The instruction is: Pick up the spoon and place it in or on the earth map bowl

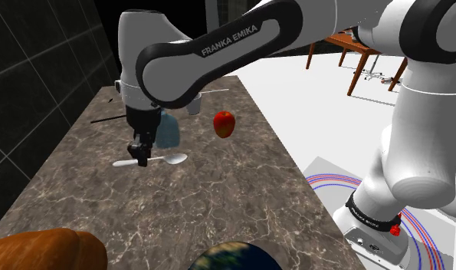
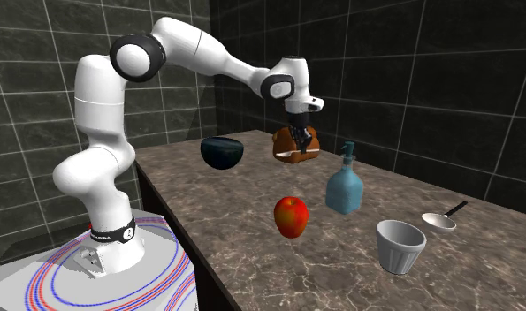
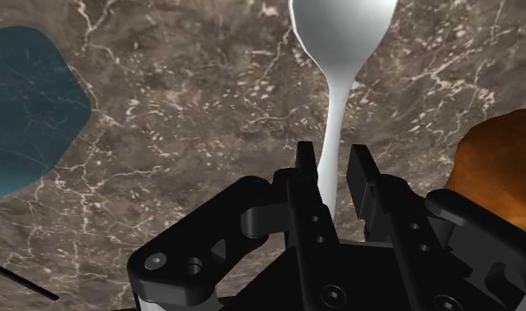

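Your gripper [image 3: 334, 157] has its 2 fingers closed on the handle of the spoon [image 3: 340, 40], which lies level above the counter. The earth map bowl [image 1: 234, 258] sits toward the stand, so bring the spoon back that way.

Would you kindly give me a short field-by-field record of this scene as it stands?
gripper: gripper shut on the spoon's handle
spoon: spoon, white, over the counter
target: earth map bowl, spoon not yet in it
other items: apple, blue bottle, white cup, brown loaf
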`<action>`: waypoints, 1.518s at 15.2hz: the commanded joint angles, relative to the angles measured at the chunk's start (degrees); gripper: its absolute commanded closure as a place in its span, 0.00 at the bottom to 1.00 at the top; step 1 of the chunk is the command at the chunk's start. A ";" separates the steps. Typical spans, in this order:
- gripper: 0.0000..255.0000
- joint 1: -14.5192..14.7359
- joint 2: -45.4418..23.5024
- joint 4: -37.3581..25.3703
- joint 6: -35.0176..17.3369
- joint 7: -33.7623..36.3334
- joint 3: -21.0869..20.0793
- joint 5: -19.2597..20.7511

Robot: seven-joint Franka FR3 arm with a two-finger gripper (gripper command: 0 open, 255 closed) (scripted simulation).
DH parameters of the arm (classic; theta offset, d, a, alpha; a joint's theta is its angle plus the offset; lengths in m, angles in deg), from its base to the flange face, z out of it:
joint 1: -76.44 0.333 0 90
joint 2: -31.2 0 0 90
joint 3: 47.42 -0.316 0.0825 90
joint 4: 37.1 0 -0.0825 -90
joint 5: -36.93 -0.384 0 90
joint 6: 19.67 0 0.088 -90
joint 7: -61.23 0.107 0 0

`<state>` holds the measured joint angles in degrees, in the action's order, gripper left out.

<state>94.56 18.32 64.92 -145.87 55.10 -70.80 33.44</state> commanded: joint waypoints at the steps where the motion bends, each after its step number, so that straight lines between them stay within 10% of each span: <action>1: 1.00 -0.11 0.46 -1.05 1.52 -0.03 -0.02 -0.17; 18: 1.00 -0.05 1.78 -11.79 13.43 1.05 -0.20 -0.20; 23: 1.00 1.01 10.72 -1.23 10.76 3.38 -1.89 -3.31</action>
<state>95.48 27.05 61.23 -134.46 58.27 -72.44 30.96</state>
